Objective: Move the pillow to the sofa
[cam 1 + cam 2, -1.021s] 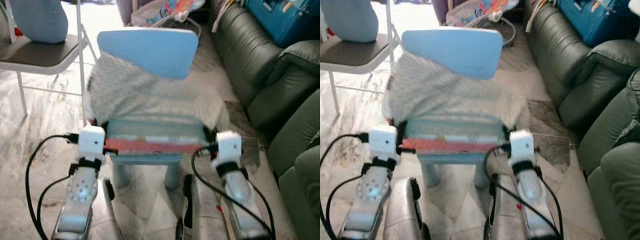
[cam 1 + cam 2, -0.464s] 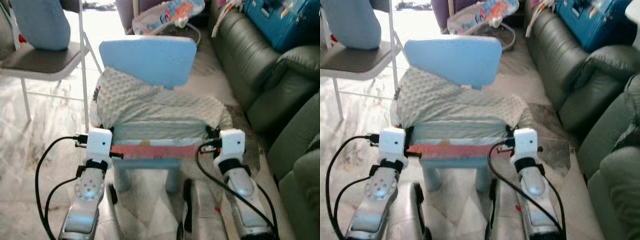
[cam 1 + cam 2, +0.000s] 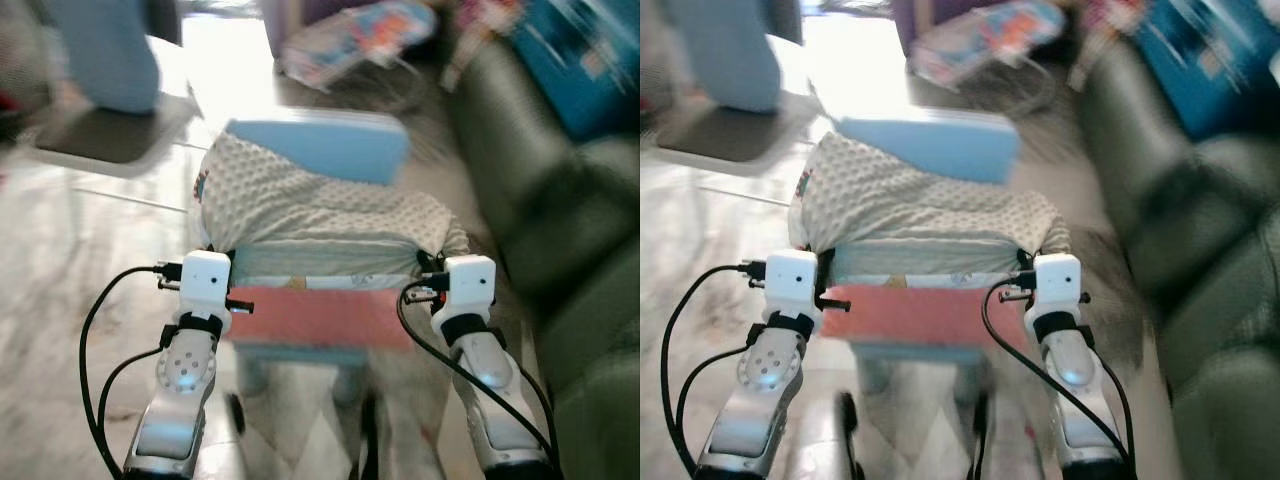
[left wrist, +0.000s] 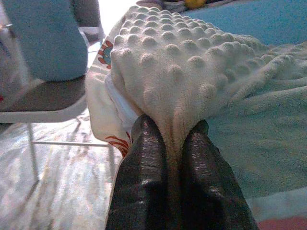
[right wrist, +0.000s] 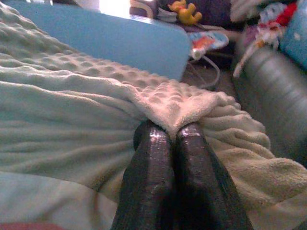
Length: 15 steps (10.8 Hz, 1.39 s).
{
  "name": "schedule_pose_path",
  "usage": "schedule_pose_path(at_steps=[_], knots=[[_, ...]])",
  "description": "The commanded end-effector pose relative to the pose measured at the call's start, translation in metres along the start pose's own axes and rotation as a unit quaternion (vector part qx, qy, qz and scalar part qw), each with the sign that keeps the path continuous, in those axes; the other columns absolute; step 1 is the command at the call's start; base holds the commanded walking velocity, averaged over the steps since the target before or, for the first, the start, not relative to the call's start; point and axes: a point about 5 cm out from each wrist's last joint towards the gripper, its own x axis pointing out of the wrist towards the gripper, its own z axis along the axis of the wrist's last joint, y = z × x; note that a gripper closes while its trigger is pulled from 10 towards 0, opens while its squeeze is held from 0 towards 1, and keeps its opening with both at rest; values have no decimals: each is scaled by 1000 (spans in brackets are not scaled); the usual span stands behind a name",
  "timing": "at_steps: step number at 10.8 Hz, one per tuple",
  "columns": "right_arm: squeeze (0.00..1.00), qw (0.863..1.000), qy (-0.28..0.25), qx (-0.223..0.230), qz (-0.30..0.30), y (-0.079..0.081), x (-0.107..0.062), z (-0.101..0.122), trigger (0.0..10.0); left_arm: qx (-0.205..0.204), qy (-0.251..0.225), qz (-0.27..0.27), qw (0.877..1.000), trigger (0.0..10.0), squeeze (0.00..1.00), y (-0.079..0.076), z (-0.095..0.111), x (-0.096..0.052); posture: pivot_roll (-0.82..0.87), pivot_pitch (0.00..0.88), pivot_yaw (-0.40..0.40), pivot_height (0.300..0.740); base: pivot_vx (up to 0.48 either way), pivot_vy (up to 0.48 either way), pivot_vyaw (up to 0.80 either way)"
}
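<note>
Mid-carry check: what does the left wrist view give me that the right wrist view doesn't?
Left wrist only: left end effector pinched shut on the pillow's corner, a red-patterned edge, and a white-framed folding chair holding something blue. Right wrist only: right end effector pinched shut on the opposite corner, the dark green leather sofa, a yellow toy. Both: the cream bobble-textured fleece pillow and the light blue chair back.

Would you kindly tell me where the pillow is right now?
The pillow sits centrally ahead, pinched between the left end effector and right end effector, before the blue chair back.
</note>
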Motion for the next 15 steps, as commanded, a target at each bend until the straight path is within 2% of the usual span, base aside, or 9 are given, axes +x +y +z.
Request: schedule_pose_path(at_steps=[1, 2, 3, 5, 14, 15], knots=[[0, 999, -20, -8, -34, -13, 1, 11, 10000, 3, 7, 31, 1000, 10000, 0, 15, -2, 1, -33, 0, -35, 697, 0, 0, 0], [0, 1000, -30, 2, -4, -9, -1, 13, 10000, 2, 8, 30, 1000, 10000, 0, 14, -2, 2, -32, 0, -36, 697, 0, 0, 0], [0, 999, -22, 17, -21, -11, -1, 12, 10000, 1, 7, 26, 1000, 10000, 0, 13, -2, 3, -32, 0, -36, 706, 0, 0, 0], [0, 999, -24, 12, -29, -14, 0, 14, 10000, -1, 8, 24, 1000, 10000, 0, 11, -2, 4, -35, 0, -39, 740, 0, 0, 0], [0, 999, -3, 35, -25, -10, -1, 8, 10000, -39, 19, -23, 999, 10000, 0, 1, -6, 5, -41, 12, -42, 740, 0, 0, 0], [0, 999, 0, 35, -24, -10, -2, 6, 10000, -43, 19, -33, 998, 10000, 0, -1, -6, 4, -40, 18, -43, 740, 0, 469, 0]])
